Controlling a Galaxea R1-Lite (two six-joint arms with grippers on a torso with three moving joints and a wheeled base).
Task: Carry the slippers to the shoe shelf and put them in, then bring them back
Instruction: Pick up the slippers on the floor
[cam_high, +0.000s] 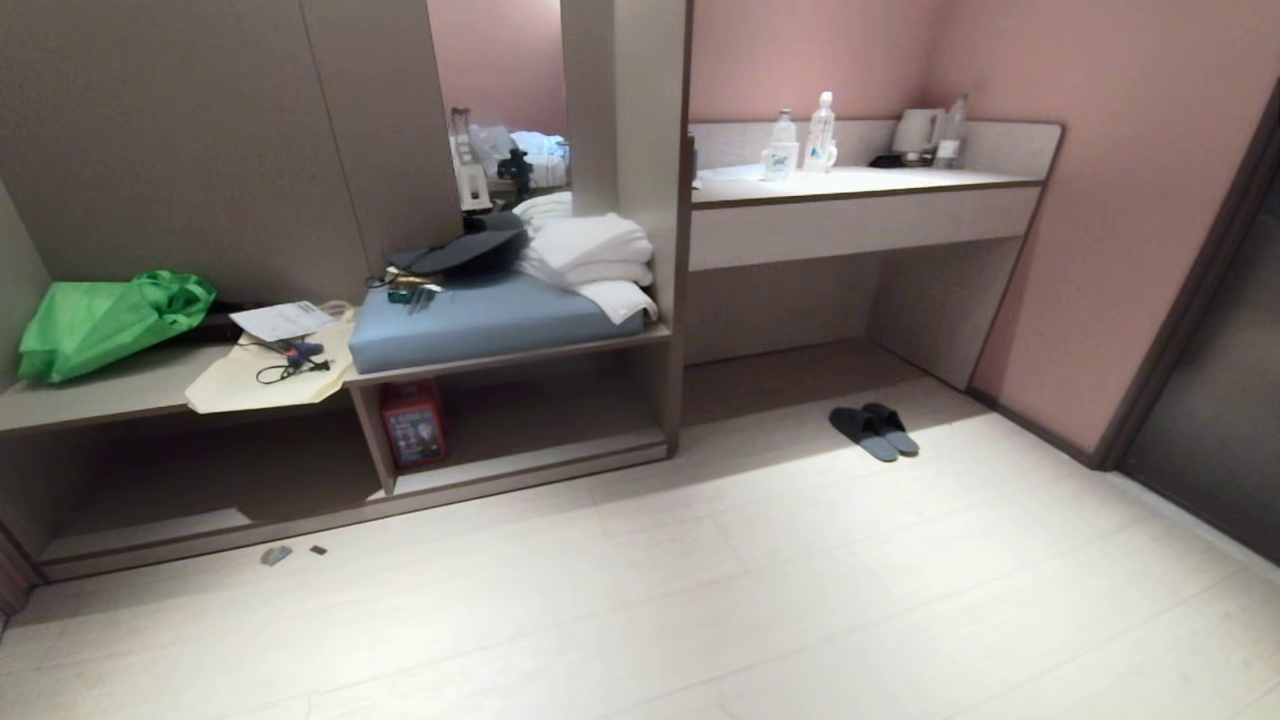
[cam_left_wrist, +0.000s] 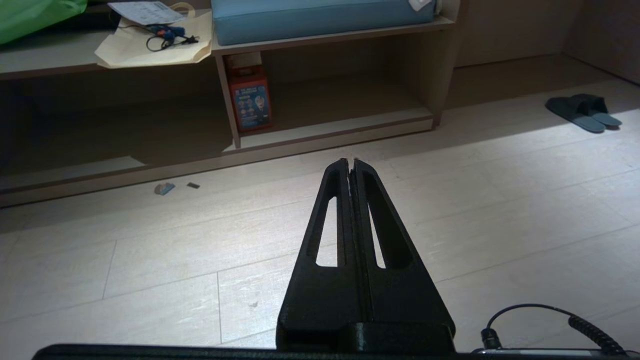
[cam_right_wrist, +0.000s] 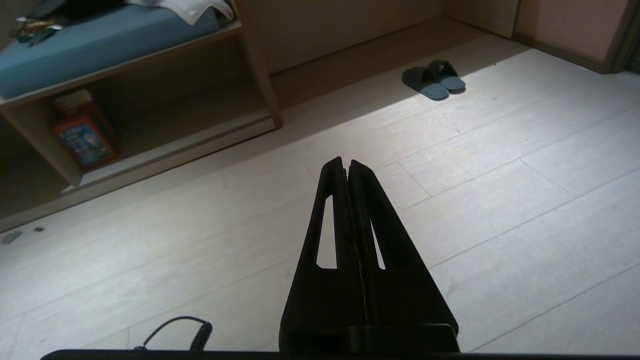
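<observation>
Slippers are out there on the floor, far and to my right, a pair lying side by side and touching, just in front of the desk recess and in a bright patch of light. Their long axis runs on a slant, from far-left to near-right in the head view, with the straps at the far end, as best I can judge. The shelf sits well apart to their left, under the blue cushion, with a red box standing at its left end. Now my grippers: the right gripper hangs above bare floor, fingers pressed together, nothing in them, and the slippers lie ahead of it and to its right. The left gripper is likewise closed and empty, pointing toward the shelf's lower edge, with the slippers far off to its right. So my right arm looks the nearer one, though both are well short; I reckon the base has to close in first.
</observation>
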